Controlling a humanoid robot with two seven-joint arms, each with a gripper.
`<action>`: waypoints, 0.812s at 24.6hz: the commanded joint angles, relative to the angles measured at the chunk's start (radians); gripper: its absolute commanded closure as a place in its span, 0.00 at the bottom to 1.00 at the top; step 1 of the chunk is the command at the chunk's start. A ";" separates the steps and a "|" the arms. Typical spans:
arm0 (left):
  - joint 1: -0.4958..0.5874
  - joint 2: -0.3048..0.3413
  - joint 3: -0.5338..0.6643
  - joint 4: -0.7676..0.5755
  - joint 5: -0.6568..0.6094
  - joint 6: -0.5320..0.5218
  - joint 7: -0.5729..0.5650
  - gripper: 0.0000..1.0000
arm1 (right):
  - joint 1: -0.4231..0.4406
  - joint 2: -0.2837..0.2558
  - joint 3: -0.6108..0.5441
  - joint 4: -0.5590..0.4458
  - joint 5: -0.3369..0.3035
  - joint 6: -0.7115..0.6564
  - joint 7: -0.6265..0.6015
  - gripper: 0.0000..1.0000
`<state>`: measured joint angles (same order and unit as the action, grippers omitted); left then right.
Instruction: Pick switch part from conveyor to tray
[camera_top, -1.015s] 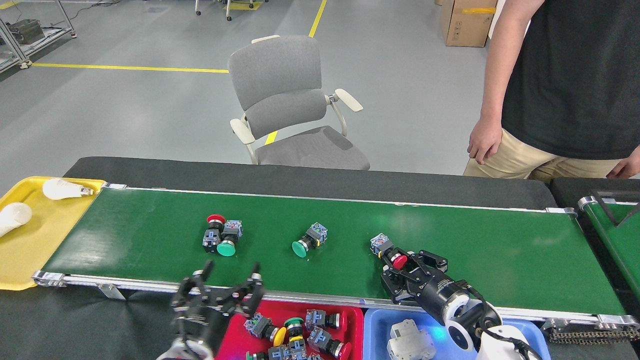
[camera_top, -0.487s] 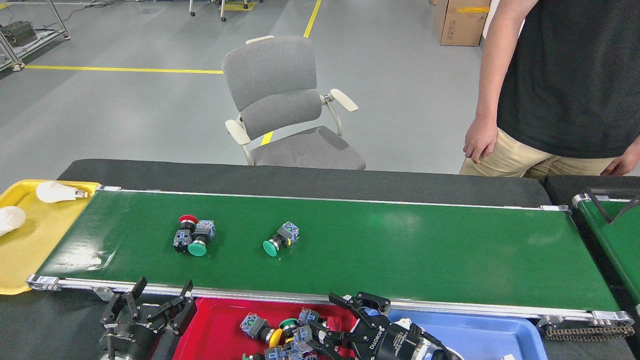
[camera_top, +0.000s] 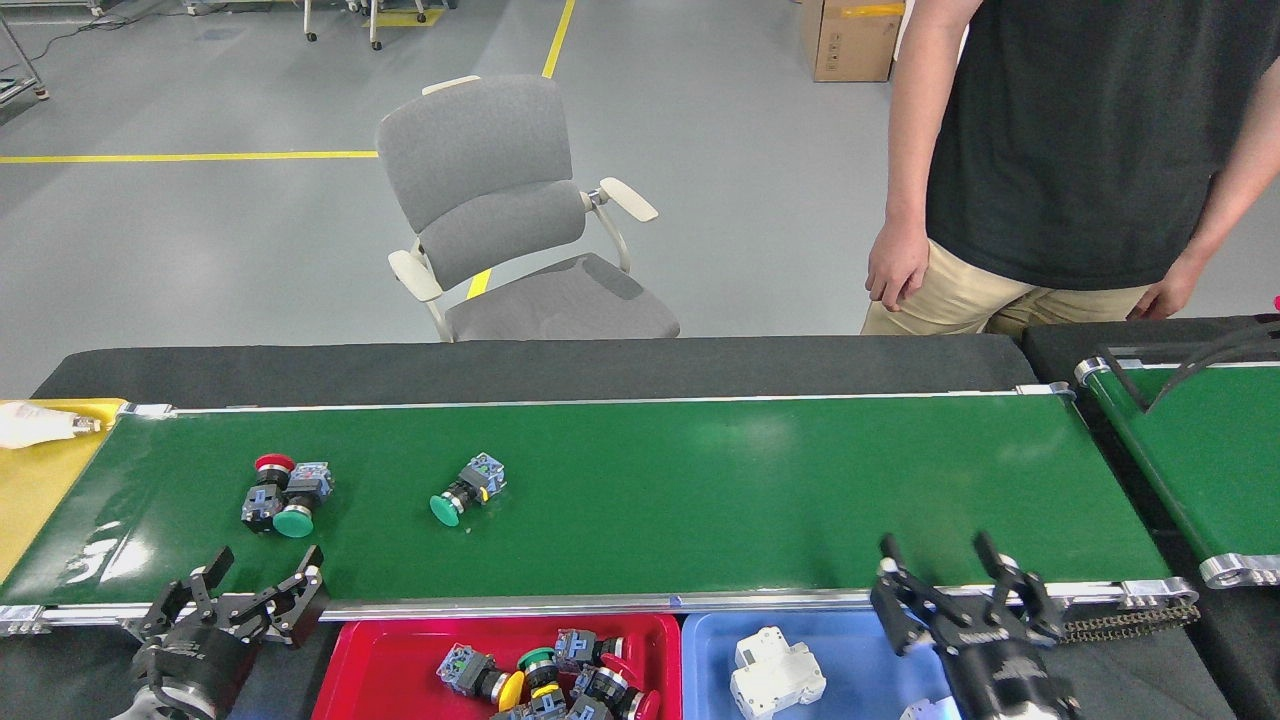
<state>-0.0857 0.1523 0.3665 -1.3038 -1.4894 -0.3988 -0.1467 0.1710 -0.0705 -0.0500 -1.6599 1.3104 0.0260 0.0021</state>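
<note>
Both pincers open and empty, switches drifting toward belt's left end
Left pincer (camera_top: 245, 598) sits at the near rail; red/green pair (camera_top: 283, 495) touch, so double-grab likely; green switch (camera_top: 465, 489) may pass; right pincer (camera_top: 955, 590) well off conveyor (camera_top: 750, 480) parts
</note>
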 joint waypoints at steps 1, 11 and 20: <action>-0.026 0.021 0.017 0.012 0.006 0.012 0.009 0.01 | 0.005 -0.012 -0.017 -0.018 -0.003 0.061 -0.024 0.01; -0.174 0.133 0.019 0.248 0.003 0.144 0.013 0.01 | -0.004 -0.018 -0.025 -0.015 -0.003 0.032 -0.024 0.01; -0.186 0.142 0.003 0.340 0.004 0.325 0.016 0.19 | -0.004 -0.020 -0.021 -0.006 -0.003 -0.061 -0.019 0.01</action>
<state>-0.2624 0.2841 0.3763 -0.9670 -1.4878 -0.1284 -0.1304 0.1776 -0.0813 -0.0685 -1.6558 1.3080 -0.0209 -0.0159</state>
